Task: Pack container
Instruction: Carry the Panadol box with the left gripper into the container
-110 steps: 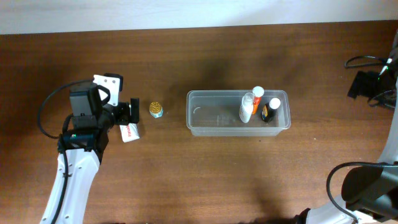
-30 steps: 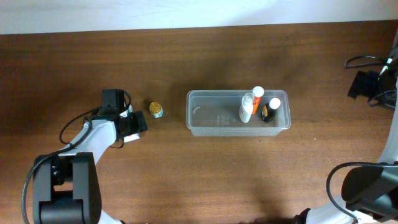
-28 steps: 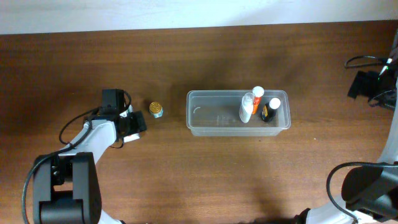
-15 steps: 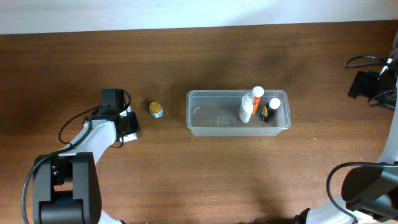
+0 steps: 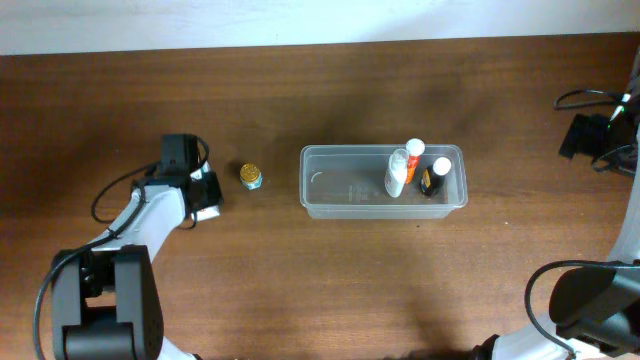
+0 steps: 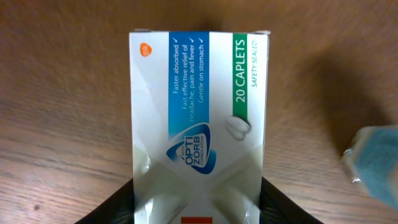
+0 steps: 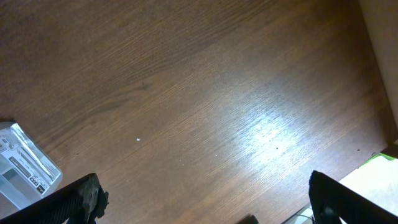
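Note:
A white caplet box [image 6: 199,118] with blue and green print fills the left wrist view, and my left gripper [image 6: 198,211] is shut on it, a dark finger [image 6: 118,208] pressed to each long side. From overhead that gripper [image 5: 205,195] is low over the table, left of a small gold-capped bottle [image 5: 250,177]. The clear container [image 5: 330,190] lies in the middle of the table. A white-and-orange bottle [image 5: 398,172] and a dark white-capped bottle [image 5: 435,177] stand in its right half. My right gripper [image 7: 205,208] is open over bare wood.
The small bottle shows as a blurred bluish shape [image 6: 376,162] just right of the box. The clear container's labelled end [image 7: 25,165] lies at the left of the right wrist view. The right arm and cables [image 5: 600,135] sit at the table's far right edge.
My left gripper has come down and shut on the caplet box. The right arm, container and bottles have not moved.

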### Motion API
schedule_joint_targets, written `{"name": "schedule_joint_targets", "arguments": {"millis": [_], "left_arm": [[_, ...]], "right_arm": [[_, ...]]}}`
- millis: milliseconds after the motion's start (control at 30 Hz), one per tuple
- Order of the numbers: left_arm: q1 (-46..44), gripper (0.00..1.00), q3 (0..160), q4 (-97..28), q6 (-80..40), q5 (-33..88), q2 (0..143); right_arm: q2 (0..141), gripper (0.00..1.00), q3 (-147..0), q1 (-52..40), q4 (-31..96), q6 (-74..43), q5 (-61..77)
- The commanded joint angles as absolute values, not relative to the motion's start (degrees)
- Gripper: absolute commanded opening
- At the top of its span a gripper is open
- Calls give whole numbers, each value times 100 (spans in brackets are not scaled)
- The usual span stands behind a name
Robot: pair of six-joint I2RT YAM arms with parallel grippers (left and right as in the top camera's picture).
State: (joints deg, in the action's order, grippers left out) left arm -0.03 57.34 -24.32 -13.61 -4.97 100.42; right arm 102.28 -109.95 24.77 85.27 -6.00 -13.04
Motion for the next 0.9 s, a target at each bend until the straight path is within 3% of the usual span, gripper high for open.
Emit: {"name": "schedule_joint_targets", "arguments": {"millis": [0, 267, 433, 567, 867], "left_arm": [[-10, 52, 6366, -2792, -1015, -545, 10066], [-21, 52, 7961, -3870, -556, -462, 9633], [-187, 52, 8661, -4018, 631, 827, 9190], [-720, 52, 8799, -4032, 1334, 1680, 8853], [-2491, 53, 8796, -4797, 2484, 1809, 8855]], "right_arm": [[10173, 98, -10965, 2477, 8525, -646, -1354], [10173, 98, -10965, 2477, 8525, -646, -1354], [10173, 98, -10965, 2477, 8525, -646, -1354], [10173, 98, -10965, 2477, 8525, -646, -1354], [10173, 98, -10965, 2477, 8525, -646, -1354]]}}
